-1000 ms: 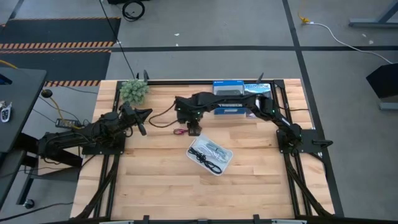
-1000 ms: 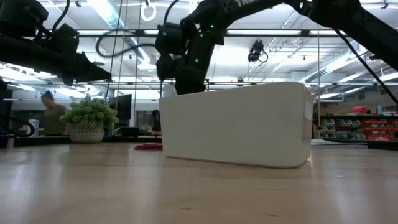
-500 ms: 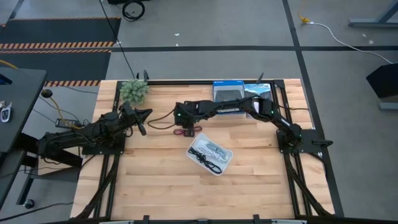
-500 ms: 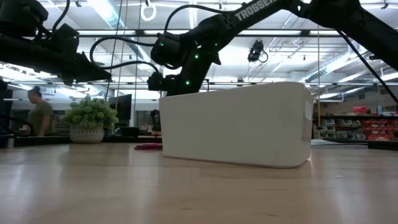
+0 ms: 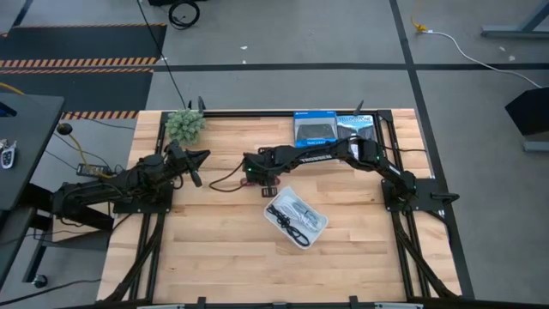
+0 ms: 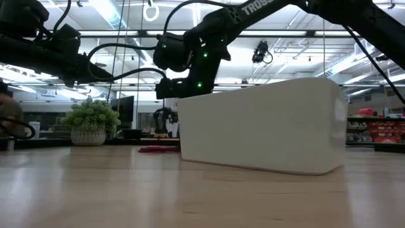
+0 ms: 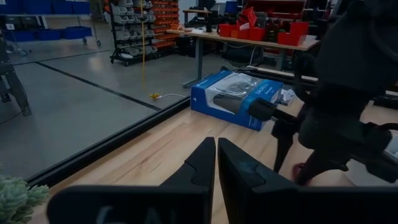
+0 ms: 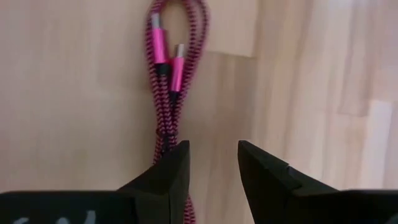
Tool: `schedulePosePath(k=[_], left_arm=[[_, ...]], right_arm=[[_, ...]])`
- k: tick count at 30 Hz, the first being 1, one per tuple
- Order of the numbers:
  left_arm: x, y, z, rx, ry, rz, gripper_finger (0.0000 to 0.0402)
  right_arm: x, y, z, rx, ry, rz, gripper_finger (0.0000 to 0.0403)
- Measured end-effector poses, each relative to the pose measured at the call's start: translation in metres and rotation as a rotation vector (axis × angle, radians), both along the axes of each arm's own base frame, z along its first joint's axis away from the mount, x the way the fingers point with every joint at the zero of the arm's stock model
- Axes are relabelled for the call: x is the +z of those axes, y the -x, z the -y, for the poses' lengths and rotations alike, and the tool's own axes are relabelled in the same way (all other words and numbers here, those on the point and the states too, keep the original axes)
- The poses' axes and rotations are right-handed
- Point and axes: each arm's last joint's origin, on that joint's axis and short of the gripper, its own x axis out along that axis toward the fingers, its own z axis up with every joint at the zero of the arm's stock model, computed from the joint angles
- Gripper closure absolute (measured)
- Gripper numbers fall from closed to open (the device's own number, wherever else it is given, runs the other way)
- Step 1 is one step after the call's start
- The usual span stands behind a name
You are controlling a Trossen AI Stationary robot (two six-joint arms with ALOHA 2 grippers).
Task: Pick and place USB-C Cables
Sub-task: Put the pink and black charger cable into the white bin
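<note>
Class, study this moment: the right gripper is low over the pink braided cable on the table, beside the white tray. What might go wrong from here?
1. In the right wrist view the pink cable lies under one finger of the open right gripper, not in the gap, so closing may miss it or pinch one strand only.
2. The white tray sits close to that arm; a sweep might nudge it.
3. The left gripper waits apart, shut, little risk.

Counter (image 5: 214, 249) is pale matt wood planks, the pink cable (image 8: 165, 93) has a woven braided jacket with shiny metallic plugs, tray (image 6: 266, 123) looks like smooth white plastic
</note>
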Motion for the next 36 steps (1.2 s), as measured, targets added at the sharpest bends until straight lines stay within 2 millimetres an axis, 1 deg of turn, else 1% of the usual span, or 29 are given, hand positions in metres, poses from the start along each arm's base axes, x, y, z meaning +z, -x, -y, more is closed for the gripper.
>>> schedulePosePath(k=[5,8,11,14,19,22,26,29,33,35,36], left_arm=[[0.0,0.0,0.0,0.0,0.0,0.0,0.0377],[0.0,0.0,0.0,0.0,0.0,0.0,0.0377],[0.0,0.0,0.0,0.0,0.0,0.001,0.0377],[0.0,0.0,0.0,0.0,0.0,0.001,0.0377],[0.0,0.0,0.0,0.0,0.0,0.0,0.0377],[0.0,0.0,0.0,0.0,0.0,0.001,0.0377],[0.0,0.0,0.0,0.0,0.0,0.0,0.0377],[0.0,0.0,0.0,0.0,0.0,0.001,0.0377],[0.0,0.0,0.0,0.0,0.0,0.001,0.0377],[0.0,0.0,0.0,0.0,0.0,0.0,0.0377],[0.0,0.0,0.0,0.0,0.0,0.0,0.0377]], right_arm=[[0.001,-0.001,-0.002,0.037,0.002,0.007,0.0261],[0.001,-0.001,0.001,0.044,-0.022,0.015,0.0261],[0.009,-0.001,0.003,0.045,-0.036,0.039,0.0261],[0.018,-0.004,0.005,0.054,-0.057,0.1,0.0261],[0.015,-0.012,0.004,0.078,-0.126,0.18,0.0261],[0.019,-0.019,0.003,0.107,-0.174,0.269,0.0261],[0.026,-0.029,-0.004,0.132,-0.156,0.381,0.0261],[0.029,-0.033,-0.015,0.117,-0.15,0.426,0.0261],[0.026,-0.032,-0.026,0.091,-0.129,0.398,0.0261],[0.019,-0.035,-0.025,0.086,-0.125,0.403,0.0261],[0.013,-0.035,-0.025,0.081,-0.128,0.377,0.0261]])
